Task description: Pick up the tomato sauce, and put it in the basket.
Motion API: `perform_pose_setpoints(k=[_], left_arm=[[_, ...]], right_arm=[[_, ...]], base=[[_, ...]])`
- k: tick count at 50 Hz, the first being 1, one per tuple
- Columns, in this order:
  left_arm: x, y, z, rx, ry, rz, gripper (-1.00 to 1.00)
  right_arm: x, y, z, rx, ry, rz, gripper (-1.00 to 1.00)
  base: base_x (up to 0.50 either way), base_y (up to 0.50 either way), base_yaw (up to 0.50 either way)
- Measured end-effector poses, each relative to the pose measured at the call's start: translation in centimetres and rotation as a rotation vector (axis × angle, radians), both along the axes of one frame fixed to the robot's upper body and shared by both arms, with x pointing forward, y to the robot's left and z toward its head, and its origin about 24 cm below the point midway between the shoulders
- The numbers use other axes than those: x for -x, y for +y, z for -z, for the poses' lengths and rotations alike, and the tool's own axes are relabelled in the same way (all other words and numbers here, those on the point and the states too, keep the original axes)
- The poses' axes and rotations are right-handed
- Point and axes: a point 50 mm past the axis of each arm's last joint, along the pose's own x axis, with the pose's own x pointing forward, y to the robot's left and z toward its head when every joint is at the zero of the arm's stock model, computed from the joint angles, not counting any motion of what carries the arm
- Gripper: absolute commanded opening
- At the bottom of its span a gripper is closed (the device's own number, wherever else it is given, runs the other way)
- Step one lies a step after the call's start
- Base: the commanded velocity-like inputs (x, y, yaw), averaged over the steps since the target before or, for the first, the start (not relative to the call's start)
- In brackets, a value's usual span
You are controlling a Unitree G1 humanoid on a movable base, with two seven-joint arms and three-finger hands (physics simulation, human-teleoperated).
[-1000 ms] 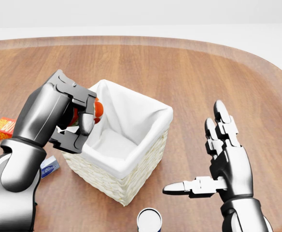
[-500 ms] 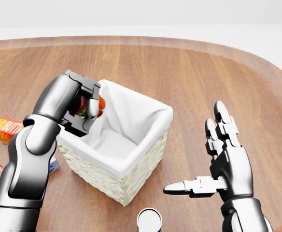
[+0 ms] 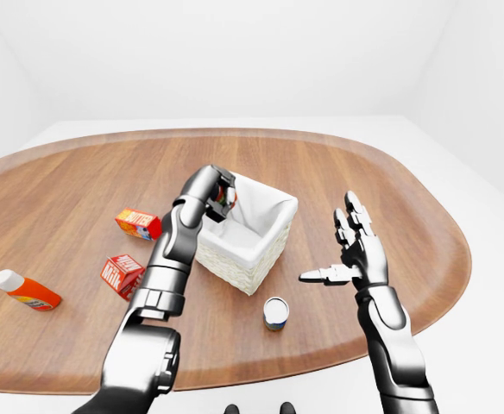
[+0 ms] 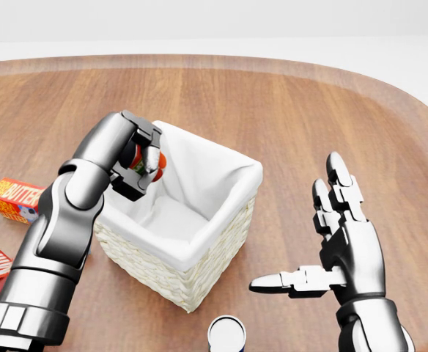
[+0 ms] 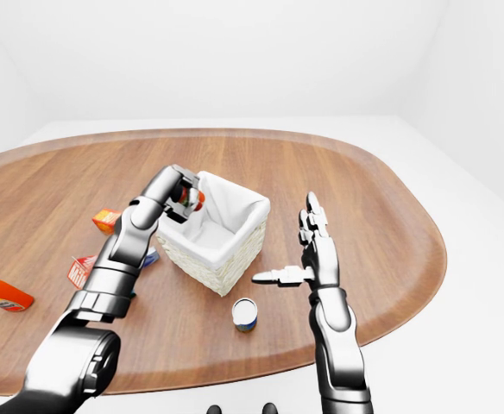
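On table: one basket, one can, three boxes

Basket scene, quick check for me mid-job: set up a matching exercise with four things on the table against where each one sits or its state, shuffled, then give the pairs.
Things:
1. tomato sauce
2. can
3. right hand
4. orange bottle

Places or states:
A. lying on its side near the left edge of the left-eye view
B. gripped by the left hand above the basket rim
C. open, fingers spread, holding nothing
D. upright on the table, below the basket in the head view

Pairs: 1-B, 2-D, 3-C, 4-A
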Motion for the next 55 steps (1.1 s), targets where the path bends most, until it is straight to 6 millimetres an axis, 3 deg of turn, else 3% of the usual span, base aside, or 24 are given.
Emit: perform_pose_setpoints(k=[24, 55], left_arm=[[-1.6, -0.7, 1.9, -0.017, 0.12, -0.029, -1.0], [-1.9, -2.7, 2.0, -0.03, 0.142, 0.019, -1.0]], right_arm=[[0.0, -0.1, 0.0, -0.006, 0.001, 0.003, 1.0], [0.0, -0.1, 0.0, -0.009, -0.001, 0.003, 1.0]], base=[[0.0, 0.0, 0.0], [0.0, 0.0, 0.0]])
